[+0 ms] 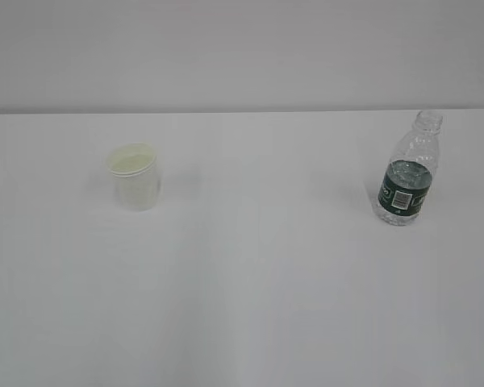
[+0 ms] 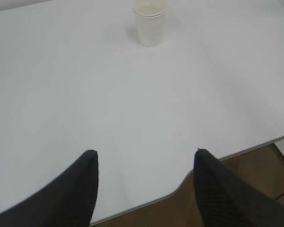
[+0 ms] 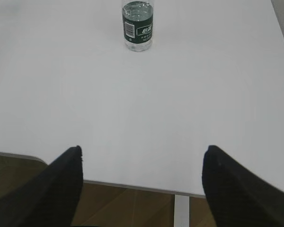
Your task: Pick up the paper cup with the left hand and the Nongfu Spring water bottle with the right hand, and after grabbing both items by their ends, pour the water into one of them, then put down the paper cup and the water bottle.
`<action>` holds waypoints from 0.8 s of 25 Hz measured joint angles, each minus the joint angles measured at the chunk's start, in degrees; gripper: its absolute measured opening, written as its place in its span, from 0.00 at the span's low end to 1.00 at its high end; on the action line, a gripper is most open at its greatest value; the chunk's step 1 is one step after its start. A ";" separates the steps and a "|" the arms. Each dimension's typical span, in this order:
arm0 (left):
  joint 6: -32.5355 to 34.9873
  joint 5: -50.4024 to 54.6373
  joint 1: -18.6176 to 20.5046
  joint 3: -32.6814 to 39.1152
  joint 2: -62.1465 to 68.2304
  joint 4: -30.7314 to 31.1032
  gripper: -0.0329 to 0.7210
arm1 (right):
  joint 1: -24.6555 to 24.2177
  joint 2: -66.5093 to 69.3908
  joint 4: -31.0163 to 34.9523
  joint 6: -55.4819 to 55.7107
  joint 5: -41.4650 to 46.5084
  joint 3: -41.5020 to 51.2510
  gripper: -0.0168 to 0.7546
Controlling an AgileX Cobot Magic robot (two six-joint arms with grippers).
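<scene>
Paper cup point(image 2: 150, 22) standing upright way out ahead of the left hand point(image 2: 144, 187), well apart from it, a touch right of the line between the fingers. Nongfu Spring water bottle point(image 3: 137, 24) also upright, capless, far out in front of the right hand point(image 3: 141, 187), roughly centred between its 2 fingers. Only visible from the exterior view: cup point(image 1: 134, 176) and bottle point(image 1: 408, 172) together on the white worktop point(image 1: 258, 282), well apart, cup on the left, bottle on the right, no arms in shot at all. Only visible from the wrist views: the worktop edge and brown floor point(image 3: 132, 208) below, both hands hanging back near that edge. Left hand partly open, holding nothing, touching nothing. Right hand spread wide, also empty. Can't really make out any water level in the bottle.
</scene>
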 joint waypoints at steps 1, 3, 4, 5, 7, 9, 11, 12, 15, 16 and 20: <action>0.00 -0.13 0.00 0.11 0.00 0.00 0.64 | 0.00 0.00 0.00 0.00 0.00 0.11 0.78; 0.00 -0.28 0.00 0.23 0.00 0.10 0.64 | 0.00 0.00 0.00 0.00 0.00 0.11 0.78; 0.00 -0.28 0.00 0.31 0.00 0.10 0.64 | 0.00 0.00 0.00 0.00 0.00 0.11 0.78; 0.00 -0.28 0.00 0.45 0.00 0.10 0.64 | 0.00 0.00 0.00 0.00 0.00 0.20 0.78; 0.00 -0.69 0.00 0.68 0.00 0.21 0.64 | 0.00 0.00 0.00 0.00 -0.19 0.87 0.78; 0.00 -1.14 0.00 0.90 0.00 0.63 0.64 | 0.00 0.00 0.00 0.00 -0.33 1.52 0.78; 0.00 -1.67 0.00 0.90 0.00 0.63 0.64 | 0.00 0.00 0.00 0.00 -0.56 1.78 0.78; 0.00 -1.67 0.00 0.90 0.00 0.96 0.64 | 0.00 0.00 0.00 0.00 -0.70 1.78 0.78; 0.00 -1.89 0.00 1.11 0.00 1.36 0.64 | 0.00 0.00 0.00 -0.15 -1.05 1.78 0.78; 0.00 -2.14 0.00 1.40 0.00 1.36 0.64 | 0.00 0.00 0.00 -0.15 -1.16 1.78 0.78; 0.00 -3.15 0.00 1.95 0.00 1.36 0.64 | 0.00 0.00 -0.67 -0.15 -1.73 1.78 0.78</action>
